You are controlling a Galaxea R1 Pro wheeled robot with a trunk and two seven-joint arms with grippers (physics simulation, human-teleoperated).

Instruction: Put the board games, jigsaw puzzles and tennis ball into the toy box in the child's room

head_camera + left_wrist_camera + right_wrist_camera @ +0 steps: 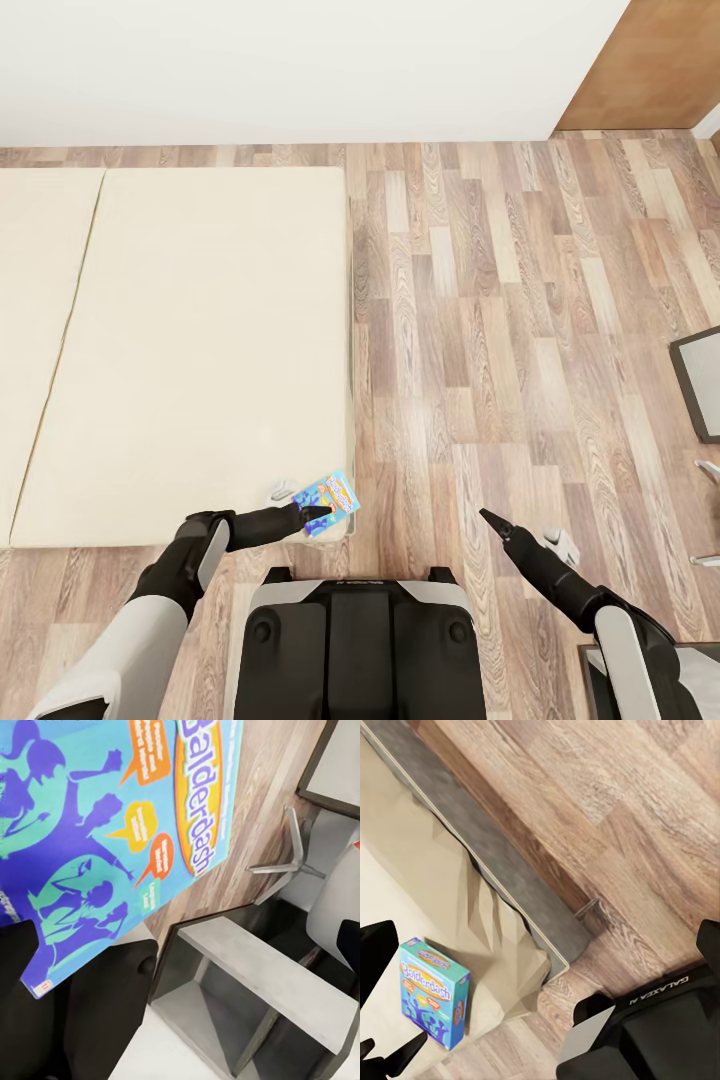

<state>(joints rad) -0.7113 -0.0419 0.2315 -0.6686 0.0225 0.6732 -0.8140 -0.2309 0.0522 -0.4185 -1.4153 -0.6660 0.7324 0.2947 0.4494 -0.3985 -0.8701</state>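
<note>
black and grey, the robot's trunk (360, 640) sat at the bottom of the head view, both arms reaching forward from it. beyond it the wood-plank floor (500, 320) ran up to a white wall (300, 60), with a brown door (650, 65) at the far right corner. a cream bed (180, 350) covered the left half of the scene, its near right corner just ahead of the trunk. a grey-topped unit (702, 380) poked in at the right edge.

the left gripper (318, 514) lay over that bed corner, and the blue game (328, 502) was at its tip, sitting at the very corner of the bed. in the left wrist view the blue game (112, 832) filled the upper part, right against the dark fingers (97, 1012), lettered "balderdash" on an orange oval; whether the jaws were clamped on it could not be told. in the right wrist view the blue game (433, 991) stood upright on the cream cover near the bed's corner.

the right gripper (487, 516) hung over bare floor, well apart from the game, its fingers wide open, with nothing between them.
</note>
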